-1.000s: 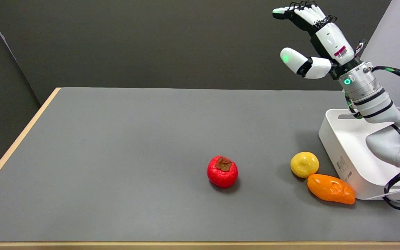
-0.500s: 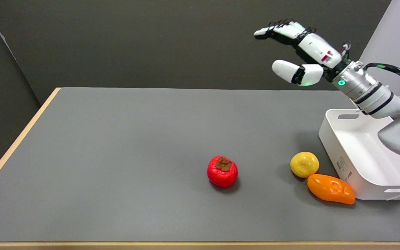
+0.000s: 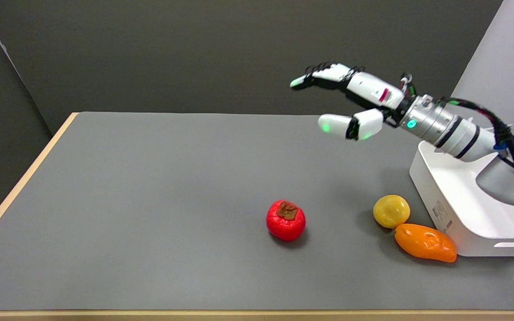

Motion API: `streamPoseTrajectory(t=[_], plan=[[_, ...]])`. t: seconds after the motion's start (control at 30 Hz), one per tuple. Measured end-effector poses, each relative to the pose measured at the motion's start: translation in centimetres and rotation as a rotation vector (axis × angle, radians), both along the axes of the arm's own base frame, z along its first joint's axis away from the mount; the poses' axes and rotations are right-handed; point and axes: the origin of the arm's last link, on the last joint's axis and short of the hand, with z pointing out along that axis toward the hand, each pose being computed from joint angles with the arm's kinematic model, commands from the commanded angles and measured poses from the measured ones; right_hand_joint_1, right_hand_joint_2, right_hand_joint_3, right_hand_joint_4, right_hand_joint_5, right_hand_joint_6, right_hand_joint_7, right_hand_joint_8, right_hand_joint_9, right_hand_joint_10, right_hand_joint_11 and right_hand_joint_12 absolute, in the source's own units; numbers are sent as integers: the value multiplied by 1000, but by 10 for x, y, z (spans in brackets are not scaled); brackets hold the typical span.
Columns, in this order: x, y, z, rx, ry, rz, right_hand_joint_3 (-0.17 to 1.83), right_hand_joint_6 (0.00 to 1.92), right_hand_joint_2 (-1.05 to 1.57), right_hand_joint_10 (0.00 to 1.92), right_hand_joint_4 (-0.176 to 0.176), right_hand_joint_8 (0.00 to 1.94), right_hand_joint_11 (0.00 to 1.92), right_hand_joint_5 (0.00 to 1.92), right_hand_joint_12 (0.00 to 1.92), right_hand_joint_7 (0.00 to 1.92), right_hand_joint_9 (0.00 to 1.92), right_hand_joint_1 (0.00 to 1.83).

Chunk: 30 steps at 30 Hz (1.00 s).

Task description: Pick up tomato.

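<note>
A red tomato (image 3: 285,220) with a brown stem cap sits on the grey table (image 3: 150,200), a little right of centre and towards the near edge. My right hand (image 3: 350,100) hangs in the air above the table's far right part, well up and to the right of the tomato, touching nothing. Its fingers are spread with the thumb held apart below them, and it holds nothing.
A yellow lemon-like fruit (image 3: 391,211) and an orange fruit (image 3: 425,242) lie right of the tomato, close against a white bin (image 3: 453,214) at the table's right edge. My arm passes over that bin. A wooden edge runs along the table's left side.
My right hand has swung down and to the left, from high at the upper right to lower over the table, tilting from slanting upward to nearly level. The fruits have not moved.
</note>
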Motion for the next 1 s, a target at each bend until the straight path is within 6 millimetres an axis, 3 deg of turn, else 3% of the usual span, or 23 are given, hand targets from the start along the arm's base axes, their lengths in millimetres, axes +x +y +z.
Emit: streamPoseTrajectory(t=[0.23, 0.77, 1.0], plan=[[-18, 7, -22, 52, 13, -71, 874, 502, 597, 661, 101, 377, 39, 266, 1158, 377, 195, 396], [-48, 35, -76, 213, 290, -99, 946, 417, 535, 629, 29, 379, -1, 98, 1026, 196, 70, 347], [-54, 46, -92, 263, 412, -74, 944, 412, 524, 621, 19, 370, -1, 81, 1016, 167, 45, 375]])
